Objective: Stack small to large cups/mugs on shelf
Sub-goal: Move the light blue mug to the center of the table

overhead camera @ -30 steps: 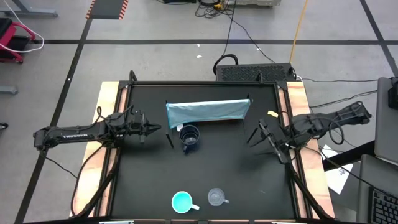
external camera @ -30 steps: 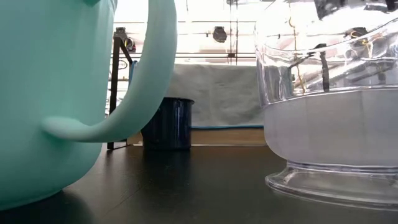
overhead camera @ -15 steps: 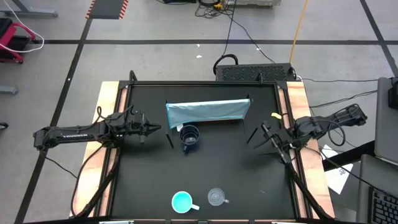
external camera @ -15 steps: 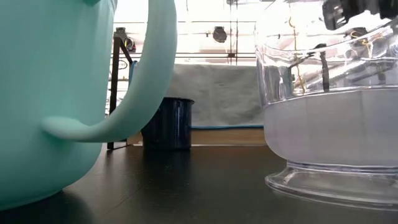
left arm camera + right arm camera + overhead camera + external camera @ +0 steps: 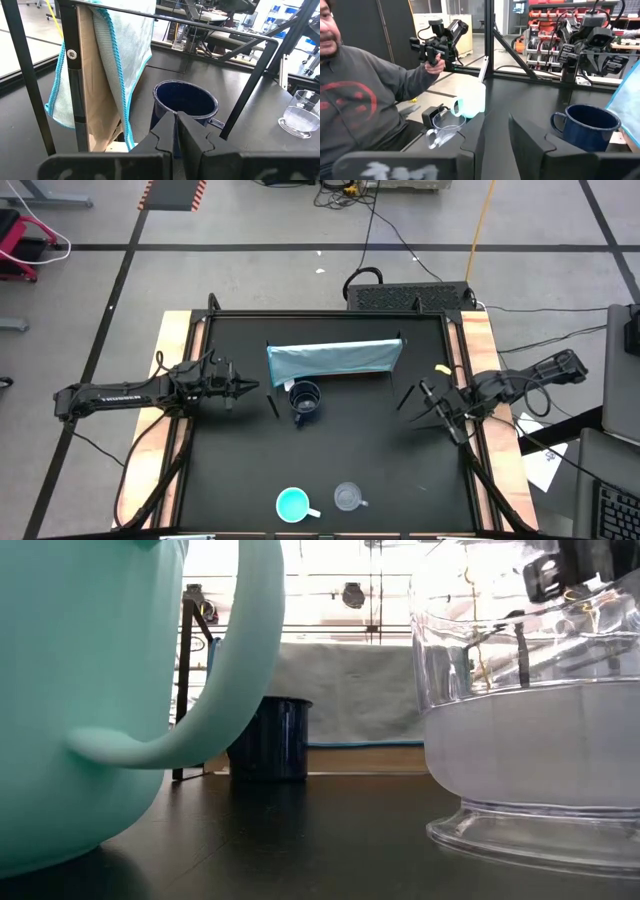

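The light blue-grey shelf (image 5: 333, 360) stands at the table's far middle, and its cloth-like cover shows in the left wrist view (image 5: 125, 50). The navy mug (image 5: 305, 402) stands upright on the table just in front of it. The turquoise mug (image 5: 293, 504) and the clear mug (image 5: 348, 497) stand side by side at the near edge, and both fill the low view (image 5: 90, 690) (image 5: 530, 740). My left gripper (image 5: 176, 134) is shut and empty, left of the navy mug (image 5: 185, 104). My right gripper (image 5: 496, 135) is open and empty, right of the navy mug (image 5: 585, 125).
A person (image 5: 360, 95) sits beyond the table's near edge and holds a hand-held device (image 5: 437, 42). Black frame bars (image 5: 260, 75) stand around the table. Wooden strips (image 5: 180, 380) run along the left and right table edges. Open black table top lies between the mugs.
My right arm has shifted a little toward the table's near right, and its gripper stays open. The mugs and the shelf have not moved.
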`<state>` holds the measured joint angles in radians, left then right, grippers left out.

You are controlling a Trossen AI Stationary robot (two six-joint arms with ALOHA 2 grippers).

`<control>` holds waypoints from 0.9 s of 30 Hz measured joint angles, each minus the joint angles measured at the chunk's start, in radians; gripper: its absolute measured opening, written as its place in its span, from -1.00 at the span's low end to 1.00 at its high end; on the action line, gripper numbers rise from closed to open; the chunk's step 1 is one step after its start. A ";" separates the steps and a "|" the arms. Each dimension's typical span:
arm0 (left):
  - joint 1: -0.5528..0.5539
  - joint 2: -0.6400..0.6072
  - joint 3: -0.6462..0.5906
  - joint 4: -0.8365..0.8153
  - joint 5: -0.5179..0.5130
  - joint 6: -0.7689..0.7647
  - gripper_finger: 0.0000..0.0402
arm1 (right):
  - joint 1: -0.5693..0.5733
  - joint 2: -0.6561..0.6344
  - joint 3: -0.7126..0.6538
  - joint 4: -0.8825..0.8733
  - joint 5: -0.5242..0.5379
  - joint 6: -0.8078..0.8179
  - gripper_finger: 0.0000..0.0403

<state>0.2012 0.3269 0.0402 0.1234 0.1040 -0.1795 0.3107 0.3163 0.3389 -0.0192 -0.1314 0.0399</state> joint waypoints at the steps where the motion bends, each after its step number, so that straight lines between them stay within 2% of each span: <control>1: 0.000 0.000 0.000 0.000 0.000 0.000 -0.89 | 0.000 -0.005 0.000 0.000 0.000 0.000 -0.64; 13: 0.000 0.000 0.000 0.000 0.000 0.000 -0.89 | 0.012 -0.020 -0.028 -0.053 -0.002 -0.008 -0.98; 27: 0.000 0.000 0.000 0.000 -0.001 0.027 -0.89 | 0.070 -0.021 -0.120 0.023 -0.002 -0.028 -1.00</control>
<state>0.2014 0.3267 0.0402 0.1235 0.1032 -0.1522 0.3806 0.2953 0.2192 0.0039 -0.1329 0.0114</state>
